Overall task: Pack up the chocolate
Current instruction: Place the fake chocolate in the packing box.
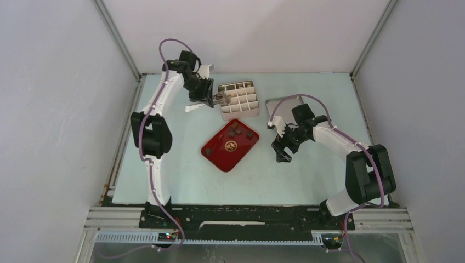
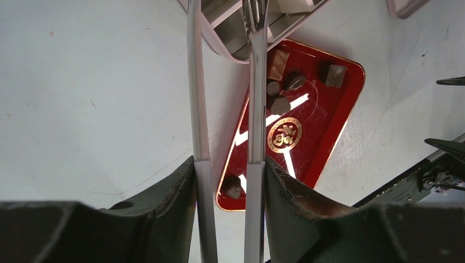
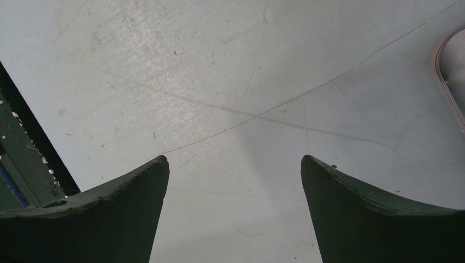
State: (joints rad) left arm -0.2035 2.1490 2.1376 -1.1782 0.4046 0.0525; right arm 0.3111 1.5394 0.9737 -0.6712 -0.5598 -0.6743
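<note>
Left hand (image 2: 227,170) pinches tongs (image 2: 255,109), tips at the box (image 1: 241,114); whether they carry a piece is unclear. Release only when centred over a free cell. Chocolate (image 2: 279,104) lies on the tray (image 2: 323,142). Right hand (image 3: 233,161) is spread above the tabletop (image 3: 219,82).

Tray (image 1: 219,158) at the table's (image 1: 181,181) centre, chocolate pieces (image 1: 232,131) mostly on its far half, divided box (image 1: 241,114) behind it, lid (image 1: 278,106) right of the box
</note>
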